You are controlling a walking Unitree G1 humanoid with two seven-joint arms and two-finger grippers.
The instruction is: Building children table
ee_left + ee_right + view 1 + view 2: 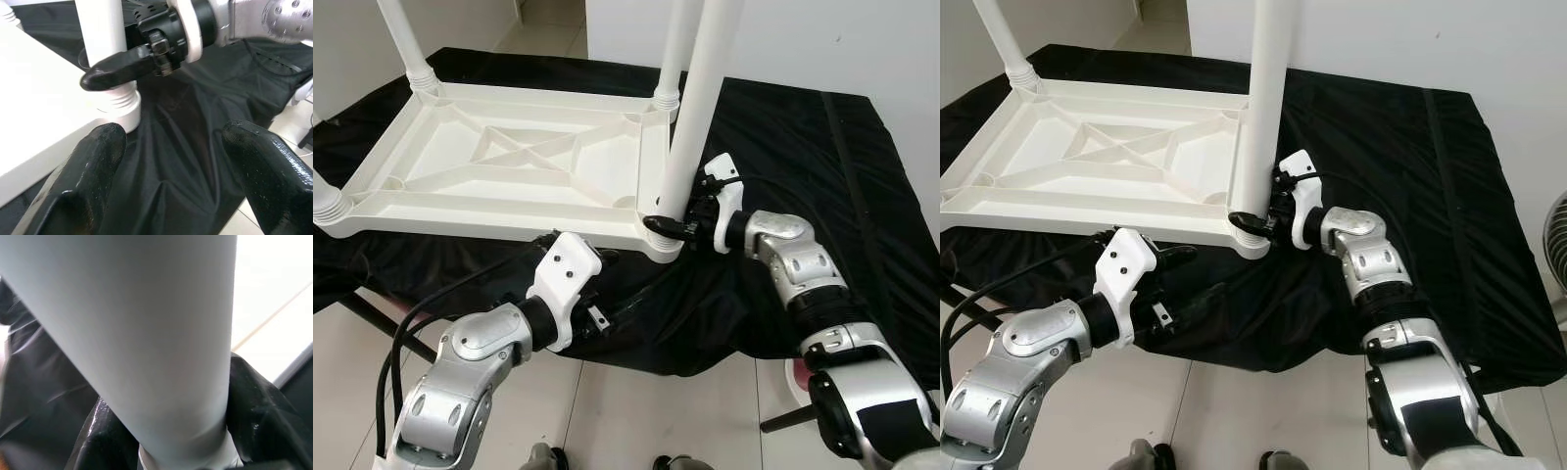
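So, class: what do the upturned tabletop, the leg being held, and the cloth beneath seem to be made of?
Tabletop: probably moulded plastic, matte white, with cast ribs underneath.
Leg: likely the same plastic, smooth, with a ridged base.
Cloth: thin black fabric, slightly shiny, creased and draping.

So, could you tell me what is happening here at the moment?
The robot is building a white children's table, which lies upside down on a black cloth. The right claw is shut on the near corner leg low down, just above its socket. The left claw hovers open beside that corner, holding nothing. Other legs already stand in their corners.
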